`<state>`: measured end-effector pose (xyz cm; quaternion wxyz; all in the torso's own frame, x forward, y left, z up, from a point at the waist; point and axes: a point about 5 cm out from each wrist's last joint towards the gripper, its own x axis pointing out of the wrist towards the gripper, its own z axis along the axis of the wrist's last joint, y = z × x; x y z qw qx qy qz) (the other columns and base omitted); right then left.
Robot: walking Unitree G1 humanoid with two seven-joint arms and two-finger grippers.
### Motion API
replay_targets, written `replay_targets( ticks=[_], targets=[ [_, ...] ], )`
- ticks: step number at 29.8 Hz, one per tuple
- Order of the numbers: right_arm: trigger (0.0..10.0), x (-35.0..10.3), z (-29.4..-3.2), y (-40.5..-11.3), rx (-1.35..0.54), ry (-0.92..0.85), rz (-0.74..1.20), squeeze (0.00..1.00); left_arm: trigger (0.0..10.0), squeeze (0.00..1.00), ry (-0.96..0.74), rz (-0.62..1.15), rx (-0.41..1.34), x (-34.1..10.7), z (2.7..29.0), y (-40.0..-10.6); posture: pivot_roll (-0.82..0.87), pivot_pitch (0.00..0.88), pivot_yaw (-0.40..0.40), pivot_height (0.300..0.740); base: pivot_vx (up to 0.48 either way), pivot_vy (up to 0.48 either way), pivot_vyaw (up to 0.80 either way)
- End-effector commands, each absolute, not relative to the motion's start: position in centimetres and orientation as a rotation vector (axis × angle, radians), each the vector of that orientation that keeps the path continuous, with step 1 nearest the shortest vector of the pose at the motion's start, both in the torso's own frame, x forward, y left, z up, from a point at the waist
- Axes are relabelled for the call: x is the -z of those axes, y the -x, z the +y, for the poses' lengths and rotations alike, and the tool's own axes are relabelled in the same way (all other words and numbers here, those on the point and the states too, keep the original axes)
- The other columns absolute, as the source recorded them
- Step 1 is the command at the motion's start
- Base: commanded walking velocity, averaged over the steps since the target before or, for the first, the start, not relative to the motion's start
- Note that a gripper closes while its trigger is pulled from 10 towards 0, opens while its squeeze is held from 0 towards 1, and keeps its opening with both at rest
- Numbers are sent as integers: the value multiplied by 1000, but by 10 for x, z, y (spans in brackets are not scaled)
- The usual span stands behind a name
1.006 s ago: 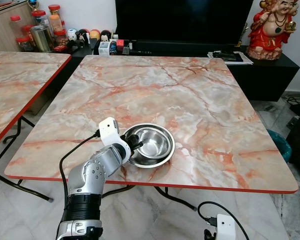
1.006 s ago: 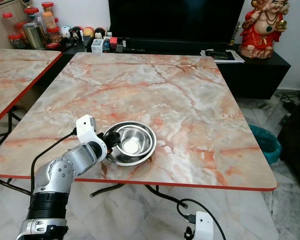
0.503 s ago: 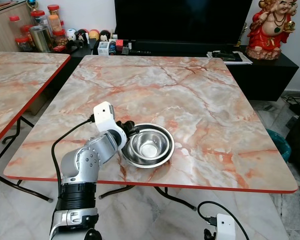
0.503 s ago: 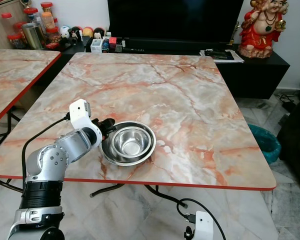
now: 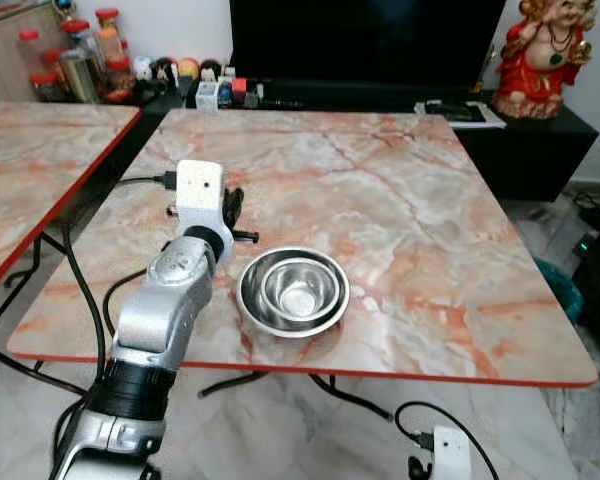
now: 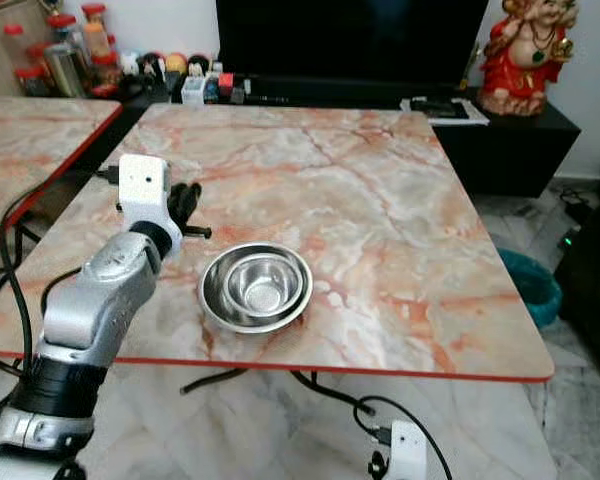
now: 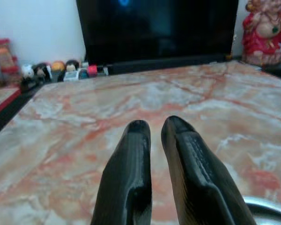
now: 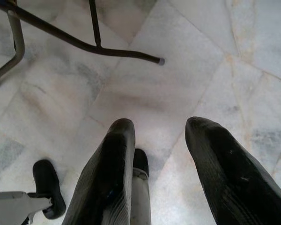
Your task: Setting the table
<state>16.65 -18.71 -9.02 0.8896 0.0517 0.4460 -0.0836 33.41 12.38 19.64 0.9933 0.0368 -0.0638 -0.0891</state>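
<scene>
On the marble table, near its front edge, sit two nested steel bowls, and just left of them the left gripper hovers empty, fingers nearly closed, while the right gripper hangs open.

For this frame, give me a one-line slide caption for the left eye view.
Left gripper lifted clear beside nested steel bowls set near the marble table's front edge.

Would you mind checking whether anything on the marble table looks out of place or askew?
Nothing stands out. The two nested steel bowls sit upright and level near the front edge of the marble table, with no spill or damage. The left gripper is just left of them, apart, holding nothing.
</scene>
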Motion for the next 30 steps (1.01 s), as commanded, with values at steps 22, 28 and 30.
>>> replay_targets(
  ticks=[22,28,30],
  targets=[
    [10000,84,-193,-176,191,-105,864,0,10000,0,-22,-240,39,-145,144,-333,34,0,-32,736,0,57,0],
    [10000,84,-193,-177,191,-104,865,0,10000,0,-2,-256,26,-148,147,-335,36,0,-30,736,0,326,0],
    [10000,85,-192,-176,191,-105,871,0,10000,0,1,-262,22,-149,149,-336,38,0,-29,736,0,328,0]
  ],
)
